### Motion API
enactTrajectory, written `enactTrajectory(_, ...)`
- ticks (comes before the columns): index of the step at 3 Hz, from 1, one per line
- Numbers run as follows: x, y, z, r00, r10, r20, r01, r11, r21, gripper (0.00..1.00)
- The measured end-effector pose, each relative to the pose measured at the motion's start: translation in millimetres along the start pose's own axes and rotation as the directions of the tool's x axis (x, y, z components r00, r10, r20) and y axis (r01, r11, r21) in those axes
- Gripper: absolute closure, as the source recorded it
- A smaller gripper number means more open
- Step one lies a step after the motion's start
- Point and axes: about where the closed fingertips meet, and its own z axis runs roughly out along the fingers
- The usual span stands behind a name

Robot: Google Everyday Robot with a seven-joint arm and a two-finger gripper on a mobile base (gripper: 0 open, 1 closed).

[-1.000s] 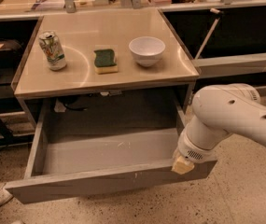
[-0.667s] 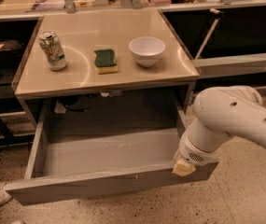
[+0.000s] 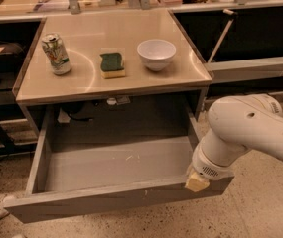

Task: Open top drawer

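Since a second ago little has moved: the gripper (image 3: 196,182) has slipped slightly toward 6 o'clock along the drawer's front edge, and the top drawer (image 3: 106,202) is pulled out about as far as it was. The gripper's pale yellowish tip sits against the top rim of the drawer front, close to its right end, at about 4 o'clock from the middle of the view. Whether the gripper is open or closed cannot be told, since the white wrist covers most of it. From the tip, the thick white arm (image 3: 250,128) rises toward 2 o'clock and leaves the view at the right edge.

The drawer is wide open, its deep grey box standing out from under the table top (image 3: 81,81), at 6 o'clock from it. A few small pale marks (image 3: 131,157) show on the drawer floor, right of centre. A dark cable (image 3: 76,117) lies in the cavity behind the drawer, toward 10 o'clock.

On the table top a green and yellow sponge (image 3: 112,65) lies in the middle. An upright can (image 3: 56,54) is at 9 o'clock from it and a white bowl (image 3: 156,53) at 3 o'clock, each apart from the sponge. Speckled floor (image 3: 260,207) shows below the drawer.
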Motion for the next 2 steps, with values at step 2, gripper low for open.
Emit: enactTrajectory(2,2.4,4.4,-0.5,1.0,0.011,-0.002,-0.011,0.9999,-0.003,0.81)
